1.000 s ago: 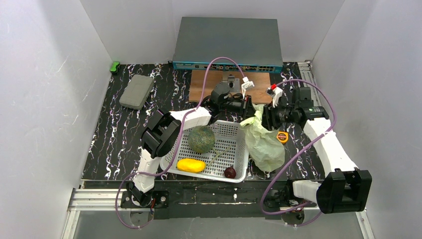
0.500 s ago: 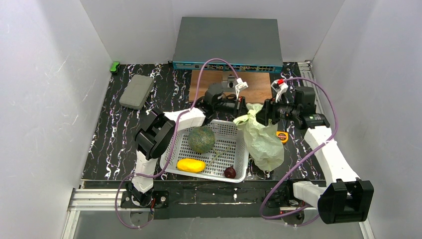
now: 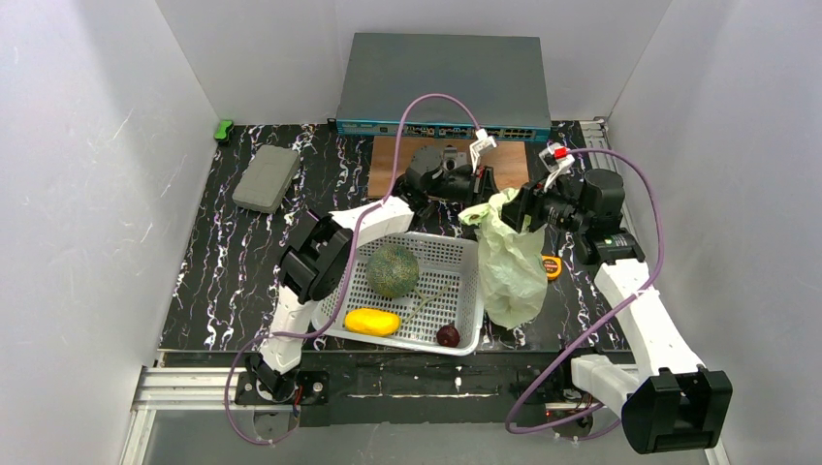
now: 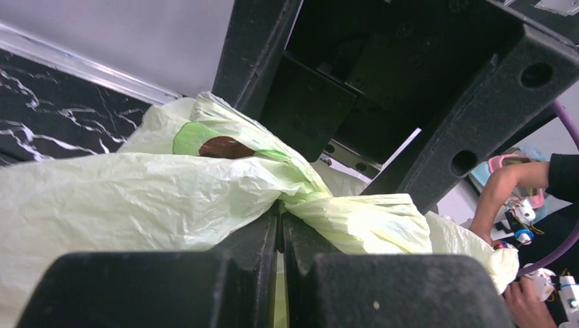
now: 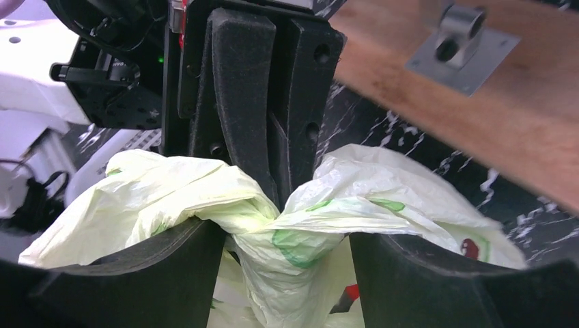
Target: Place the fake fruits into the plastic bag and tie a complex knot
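The plastic bag (image 3: 511,263), pale green with avocado prints, hangs just right of the white basket (image 3: 426,346), its top gathered into a twisted neck (image 5: 290,225). My left gripper (image 4: 280,217) is shut on that neck; from above it sits at the bag's top (image 3: 482,199). My right gripper (image 5: 287,256) faces it from the right (image 3: 514,208). It is open, its fingers (image 5: 171,273) standing wide either side of the neck. In the basket lie a green melon (image 3: 392,270), a yellow mango (image 3: 371,322) and a dark red plum (image 3: 448,335). The bag's contents are hidden.
A yellow tape measure (image 3: 551,265) lies right of the bag. A wooden board (image 3: 393,163) and a grey network switch (image 3: 444,87) stand at the back. A grey block (image 3: 266,178) and a small green object (image 3: 224,128) are at the back left.
My right gripper has opened round the bag's neck. Both grippers have shifted toward the back, drawing the bag's top up and straightening the bag.
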Controlling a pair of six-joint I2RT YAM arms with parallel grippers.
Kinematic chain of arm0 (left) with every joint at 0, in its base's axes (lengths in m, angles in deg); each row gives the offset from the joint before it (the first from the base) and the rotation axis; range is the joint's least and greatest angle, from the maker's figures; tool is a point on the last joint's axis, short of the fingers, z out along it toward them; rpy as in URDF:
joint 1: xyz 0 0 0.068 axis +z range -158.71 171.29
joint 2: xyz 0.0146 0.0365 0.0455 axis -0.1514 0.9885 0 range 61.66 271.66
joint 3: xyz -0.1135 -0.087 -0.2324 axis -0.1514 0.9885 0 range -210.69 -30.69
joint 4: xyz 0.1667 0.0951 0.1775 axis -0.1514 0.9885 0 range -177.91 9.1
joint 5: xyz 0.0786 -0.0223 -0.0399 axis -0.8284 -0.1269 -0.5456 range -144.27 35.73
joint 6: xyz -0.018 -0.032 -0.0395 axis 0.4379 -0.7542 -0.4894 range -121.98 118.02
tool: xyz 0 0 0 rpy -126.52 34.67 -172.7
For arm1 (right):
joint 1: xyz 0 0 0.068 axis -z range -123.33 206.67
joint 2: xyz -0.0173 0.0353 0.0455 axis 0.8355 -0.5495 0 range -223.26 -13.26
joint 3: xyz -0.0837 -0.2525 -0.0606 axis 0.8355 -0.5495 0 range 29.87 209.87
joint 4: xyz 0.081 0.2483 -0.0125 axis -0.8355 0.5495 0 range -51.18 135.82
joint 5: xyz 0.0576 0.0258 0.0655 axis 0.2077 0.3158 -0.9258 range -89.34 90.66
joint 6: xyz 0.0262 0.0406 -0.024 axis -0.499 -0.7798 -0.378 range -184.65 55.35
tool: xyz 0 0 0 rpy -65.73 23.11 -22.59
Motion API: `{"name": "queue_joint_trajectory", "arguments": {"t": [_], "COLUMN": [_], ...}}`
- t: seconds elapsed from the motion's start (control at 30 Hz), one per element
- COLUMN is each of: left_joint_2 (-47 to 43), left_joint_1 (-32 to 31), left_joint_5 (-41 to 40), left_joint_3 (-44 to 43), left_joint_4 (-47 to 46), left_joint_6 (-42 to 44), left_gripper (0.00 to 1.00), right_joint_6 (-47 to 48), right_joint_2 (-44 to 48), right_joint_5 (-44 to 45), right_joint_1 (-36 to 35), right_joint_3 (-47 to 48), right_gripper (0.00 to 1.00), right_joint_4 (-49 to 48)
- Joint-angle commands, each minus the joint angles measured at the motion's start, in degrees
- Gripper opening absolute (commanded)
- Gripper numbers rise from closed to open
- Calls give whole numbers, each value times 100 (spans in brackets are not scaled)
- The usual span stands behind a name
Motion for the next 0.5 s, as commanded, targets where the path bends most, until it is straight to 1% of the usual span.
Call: {"name": "queue_joint_trajectory", "arguments": {"t": [0.0, 0.1, 0.23, 0.33, 0.47], "left_joint_2": [141, 311, 276, 323, 467], "left_joint_1": [-34, -38, -108, -178, -365], "left_joint_5": [168, 335, 404, 260, 48], "left_joint_3": [-920, -1039, -501, -228, -328], "left_joint_4": [-333, -461, -628, -808, -977], "left_joint_6": [10, -160, -192, -374, -673], "left_gripper": [0, 0, 0, 0, 0], "right_joint_6": [100, 226, 592, 837, 856], "right_joint_2": [-8, 124, 450, 697, 856], "right_joint_5": [882, 996, 1040, 883, 602], "right_joint_1": [-254, -360, -374, -376, -374], "right_joint_3": [-3, -238, -814, -1046, -1201], "right_gripper": [73, 77, 79, 80, 82], "right_joint_4": [-999, -1010, -720, -396, -157]}}
